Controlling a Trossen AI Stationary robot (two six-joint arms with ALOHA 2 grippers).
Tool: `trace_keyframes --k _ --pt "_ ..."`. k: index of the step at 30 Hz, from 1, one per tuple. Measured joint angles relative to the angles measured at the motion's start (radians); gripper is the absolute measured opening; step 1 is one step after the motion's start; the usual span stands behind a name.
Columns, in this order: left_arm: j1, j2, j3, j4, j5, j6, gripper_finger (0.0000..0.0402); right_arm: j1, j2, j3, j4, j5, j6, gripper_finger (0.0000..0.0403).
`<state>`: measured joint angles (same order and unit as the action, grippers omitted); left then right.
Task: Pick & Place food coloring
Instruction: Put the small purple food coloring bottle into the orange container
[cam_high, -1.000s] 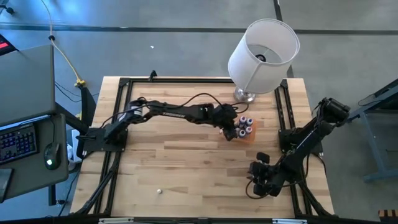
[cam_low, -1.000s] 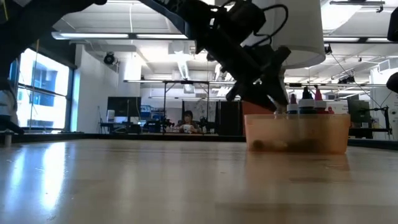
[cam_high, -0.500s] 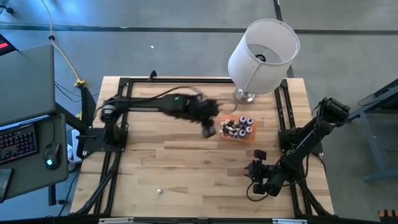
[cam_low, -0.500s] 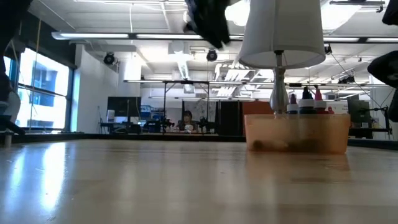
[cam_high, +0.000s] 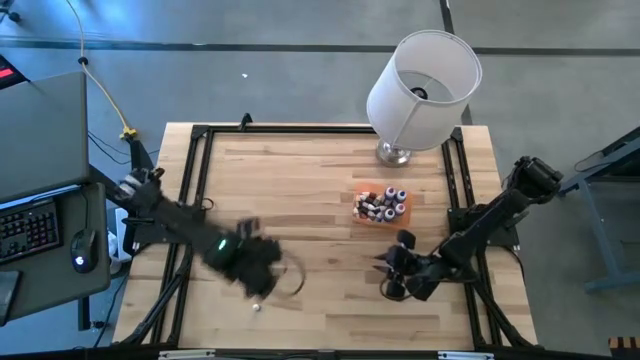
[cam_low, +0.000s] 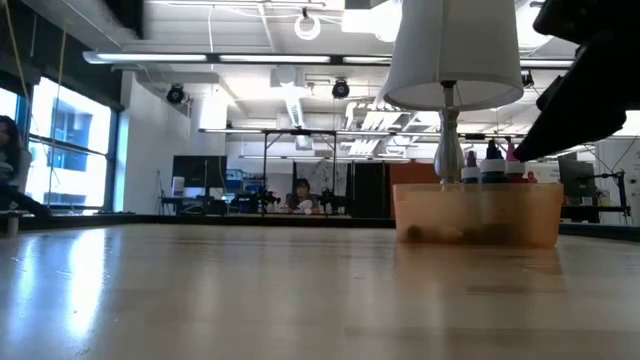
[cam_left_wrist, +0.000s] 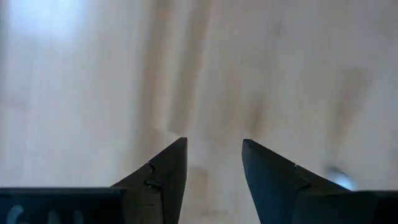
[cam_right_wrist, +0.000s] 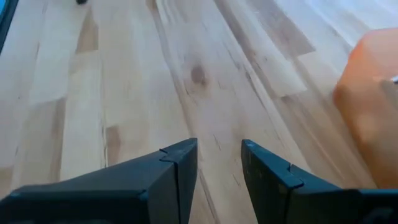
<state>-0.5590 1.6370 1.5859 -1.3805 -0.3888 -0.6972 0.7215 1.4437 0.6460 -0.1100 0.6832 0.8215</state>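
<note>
- Bottles of food coloring (cam_high: 383, 204) stand packed together in the orange tray (cam_high: 398, 222) a little right of the desk's middle, just in front of the lamp (cam_high: 420, 85); gathered in one holder like that, they stay upright and reachable from above
- One tiny pale thing (cam_high: 256, 308) lies alone near the desk's front edge, close to my left hand (cam_high: 262, 285); it may be a stray bottle, and I judge that is why this hand is down here, but it is too small to tell
- My left hand's fingers stand apart with nothing between them, only bare wood and the tiny pale thing showing in its wrist view
- My right hand (cam_high: 390, 277) hangs low over the desk in front of the tray, fingers (cam_right_wrist: 177, 163) likewise apart and empty, the tray's orange corner (cam_right_wrist: 370, 124) at the edge of its sight
- The left arm is smeared in the overhead view, so its exact pose is hard to read
- From desk height, the tray wall (cam_low: 478, 212) hides the bottle bodies; only a few caps (cam_low: 492, 152) poke above it, and the lamp's stem (cam_low: 448, 140) stands just left of them
</note>
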Motion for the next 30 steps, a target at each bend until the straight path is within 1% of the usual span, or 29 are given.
trace_keyframes --k 2,5,8,11,14,17,22,26,30 --pt "-0.068 -0.014 -0.107 0.111 0.04 -0.093 0.0151 -0.017 0.0 0.0 0.011 -0.03 -0.016 0.0116" --pt "-0.177 -0.028 -0.278 0.253 0.038 -0.244 0.0151 -0.039 0.0 0.0 0.019 -0.062 -0.018 0.0116" --pt "-0.257 -0.055 -0.389 0.461 0.026 -0.357 0.0151 -0.053 0.0 0.0 0.018 -0.077 -0.019 0.0116" --pt "-0.324 -0.062 -0.471 0.555 0.032 -0.456 0.0151 -0.07 0.0 0.0 0.018 -0.089 -0.019 0.0116" --pt "-0.359 -0.069 -0.506 0.648 0.044 -0.482 0.0151 -0.086 0.0 0.0 0.018 -0.089 -0.019 0.0116" --pt "-0.38 -0.066 -0.541 0.689 0.033 -0.483 0.0151 -0.1 0.0 0.0 0.018 -0.089 -0.019 0.0116" --pt "-0.377 -0.066 -0.586 0.738 0.014 -0.483 0.0151 -0.117 0.0 0.0 0.019 -0.089 -0.019 0.0116" --pt "-0.377 -0.066 -0.642 0.849 0.009 -0.481 0.0151 -0.125 0.0 0.0 0.019 -0.089 -0.023 0.0116" --pt "-0.377 -0.066 -0.688 0.98 0.008 -0.479 0.0151 -0.127 0.0 0.0 0.019 -0.089 -0.07 0.0116"
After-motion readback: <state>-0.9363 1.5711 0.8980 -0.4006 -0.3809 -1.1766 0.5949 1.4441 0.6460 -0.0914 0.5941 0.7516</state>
